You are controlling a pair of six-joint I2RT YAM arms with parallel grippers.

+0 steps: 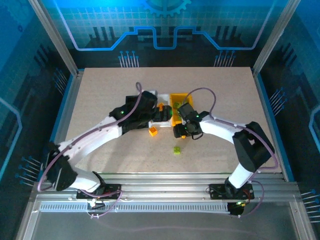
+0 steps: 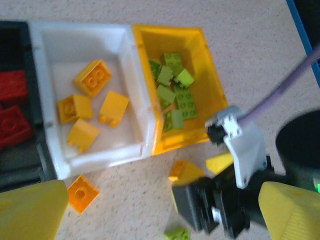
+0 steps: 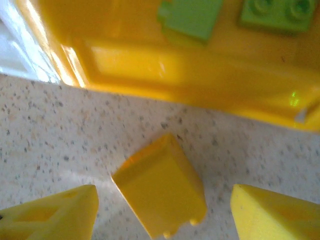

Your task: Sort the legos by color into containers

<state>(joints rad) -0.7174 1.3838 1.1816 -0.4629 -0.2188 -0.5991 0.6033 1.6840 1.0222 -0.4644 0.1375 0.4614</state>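
The black bin (image 2: 15, 160) holds red legos (image 2: 12, 122), the white bin (image 2: 132, 90) yellow-orange ones (image 2: 92, 76), and the yellow bin (image 2: 210, 75) lime green ones (image 2: 175, 95). My left gripper (image 2: 162, 207) hangs open above the table in front of the white and yellow bins, with nothing in it. My right gripper (image 3: 165, 200) is open and low over the table, with a yellow brick (image 3: 160, 192) lying between its fingers, which stand apart from it. That brick (image 2: 187, 171) lies just in front of the yellow bin's wall (image 3: 200, 65).
An orange brick (image 2: 82, 192) lies on the table in front of the white bin, also seen from above (image 1: 153, 131). A lime green brick (image 1: 177, 150) sits nearer the arm bases. The two grippers are close together (image 1: 170, 122).
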